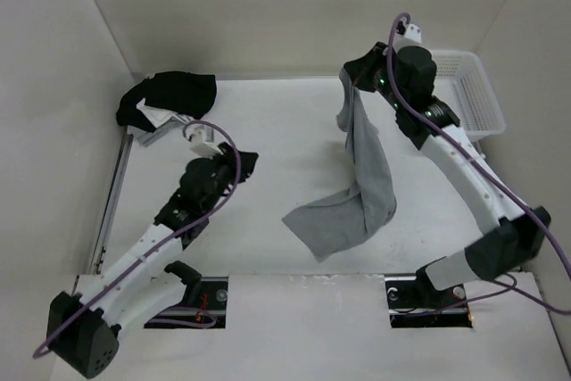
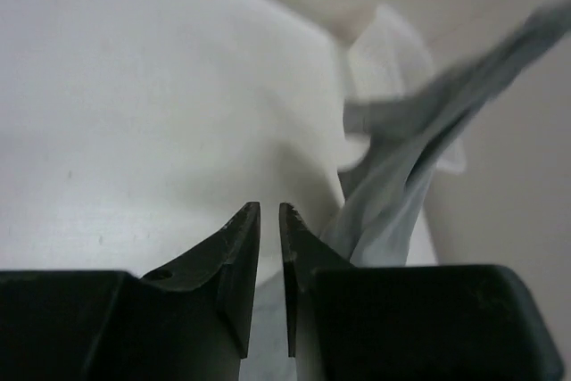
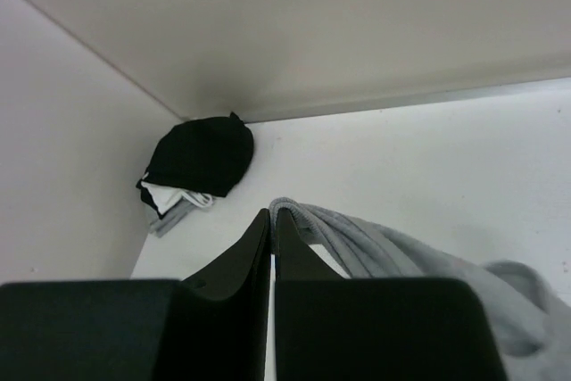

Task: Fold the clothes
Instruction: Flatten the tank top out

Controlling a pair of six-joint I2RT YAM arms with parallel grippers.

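From my station the overhead feed showed the right gripper point(image 1: 354, 85) raised over the far right part of the worktop point(image 1: 285, 131), its jaws pressed together on an upper edge of the grey top point(image 1: 370, 167). On the right wrist feed the fingers met with no gap I could make out, and a rolled hem or strap of the grey knit curled off their tips and ran away to the right. The garment hung from that grip as a long narrow drape. Its lower part spread out on the worktop right of the middle, toward the near edge, in a loose flat flap with one corner pointing left. The left gripper point(image 1: 243, 163) was raised over the worktop's left-centre, a short way left of the cloth. On its wrist feed I saw the two dark fingers parted by a thin slit, with nothing between them and bare white surface beyond the tips. The hanging grey fabric showed blurred off to the right of that view. A black-and-white garment pile point(image 1: 168, 98) lay bunched in the far left corner, against the wall. A white basket point(image 1: 477, 95) with slotted sides stood at the far right corner, just behind the right arm's wrist. I could not tell from any feed which part of the top was pinched.
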